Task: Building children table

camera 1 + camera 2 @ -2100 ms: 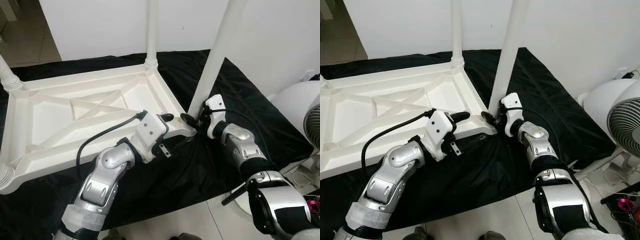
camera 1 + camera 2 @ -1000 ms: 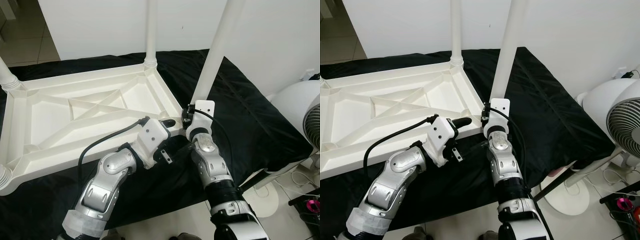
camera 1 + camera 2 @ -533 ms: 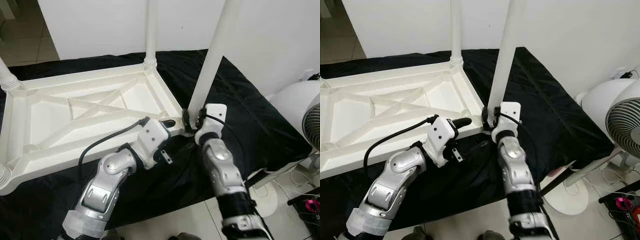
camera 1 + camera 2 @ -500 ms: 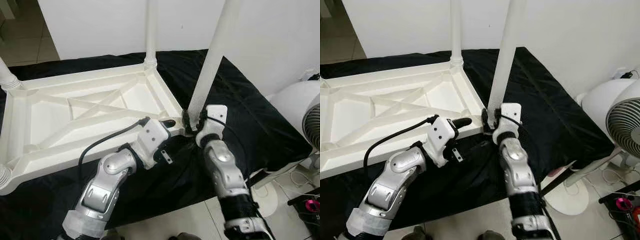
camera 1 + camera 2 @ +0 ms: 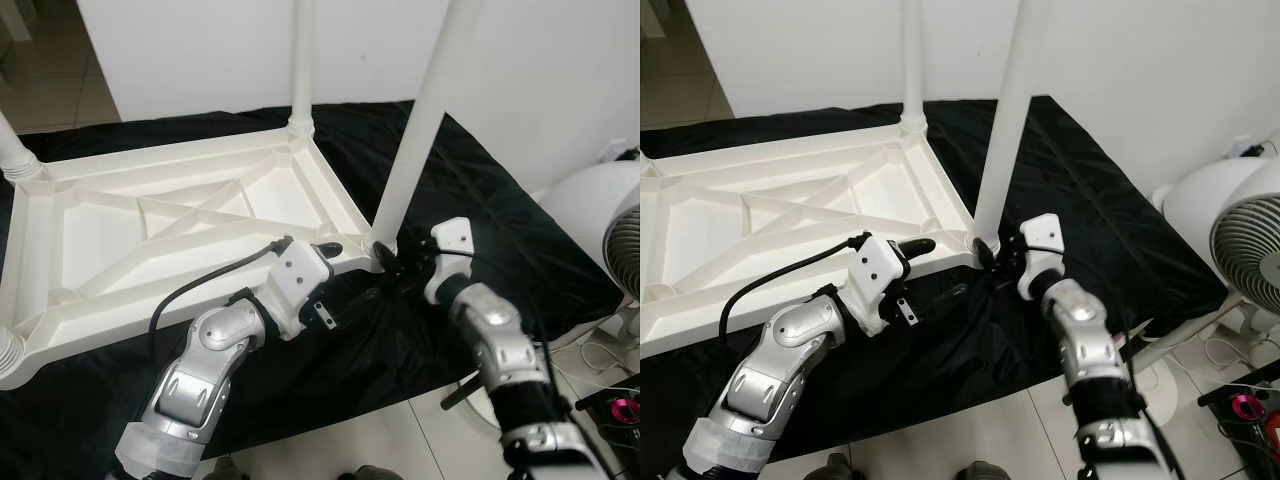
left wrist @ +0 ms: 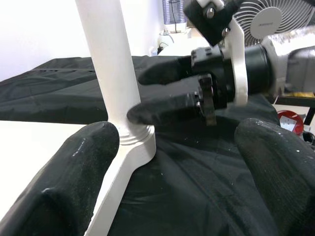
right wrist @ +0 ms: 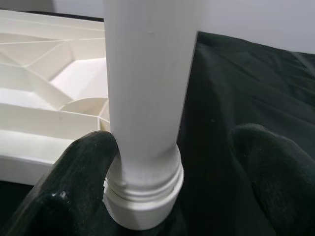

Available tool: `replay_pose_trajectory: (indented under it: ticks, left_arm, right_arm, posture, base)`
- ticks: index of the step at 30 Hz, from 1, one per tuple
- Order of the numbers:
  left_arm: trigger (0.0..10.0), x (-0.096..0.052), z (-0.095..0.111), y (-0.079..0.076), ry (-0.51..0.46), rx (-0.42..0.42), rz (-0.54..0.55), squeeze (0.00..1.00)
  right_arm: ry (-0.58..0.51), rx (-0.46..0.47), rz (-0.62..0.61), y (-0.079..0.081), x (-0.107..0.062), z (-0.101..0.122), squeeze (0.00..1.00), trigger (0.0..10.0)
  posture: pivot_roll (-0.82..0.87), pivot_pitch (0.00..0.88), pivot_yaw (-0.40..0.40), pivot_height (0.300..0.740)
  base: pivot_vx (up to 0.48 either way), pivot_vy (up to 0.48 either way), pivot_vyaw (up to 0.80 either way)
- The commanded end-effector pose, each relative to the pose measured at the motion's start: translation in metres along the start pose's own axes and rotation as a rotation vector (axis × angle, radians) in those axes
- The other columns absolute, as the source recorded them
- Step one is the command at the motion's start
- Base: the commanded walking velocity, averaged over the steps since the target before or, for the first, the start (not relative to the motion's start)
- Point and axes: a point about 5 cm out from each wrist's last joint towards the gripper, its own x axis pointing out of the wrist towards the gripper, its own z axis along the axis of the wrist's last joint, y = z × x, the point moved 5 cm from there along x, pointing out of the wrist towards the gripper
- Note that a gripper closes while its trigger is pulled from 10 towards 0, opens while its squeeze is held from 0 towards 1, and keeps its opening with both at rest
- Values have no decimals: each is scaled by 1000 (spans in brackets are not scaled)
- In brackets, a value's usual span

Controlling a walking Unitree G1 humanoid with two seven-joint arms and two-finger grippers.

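Table leg point(image 5: 420, 120) upright at tabletop point(image 5: 150, 230) corner; right gripper point(image 5: 392, 263) swung rightward, fingers spread around base; left gripper point(image 5: 335, 250) fingers spread beside corner.

Wall point(image 5: 200, 50): plain white, behind the work area. Floor point(image 5: 350, 445): pale glossy tiles at the near edge; beige tiles point(image 5: 60, 90) at far left. Black cloth point(image 5: 1100, 220): spread over the work table, wrinkled. Fan point(image 5: 1245, 250): white, round grille, standing at right. Pink object point(image 5: 1245, 405): small, beside the fan. Light: even, indoor.
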Motion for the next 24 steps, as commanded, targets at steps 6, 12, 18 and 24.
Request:
replay_pose_trajectory:
  ticks: [6, 12, 18, 24]
  left_arm:
    - [10000, 3, 2, 6, -1, 11, 38, 0]
    - [10000, 6, 4, 6, -9, 15, 33, 0]
    - [10000, 6, 5, 7, -10, 21, 34, 0]
    - [10000, 4, 4, 8, -7, 21, 47, 0]
  right_arm:
    - [26, -32, 79, -3, 16, 0, 0, 10000]
    - [59, -56, 155, 8, 33, -1, 0, 10000]
    - [94, -62, 220, 21, 43, -7, 0, 392]
    - [144, -23, 250, 22, 36, -22, 0, 0]
  posture:
    - [-44, 0, -15, 740]
    - [-42, 0, -8, 740]
    - [-25, 0, -16, 740]
    - [-20, 0, -20, 740]
  base:
    - [0, 0, 0]
    - [0, 0, 0]
    - [0, 0, 0]
    - [0, 0, 0]
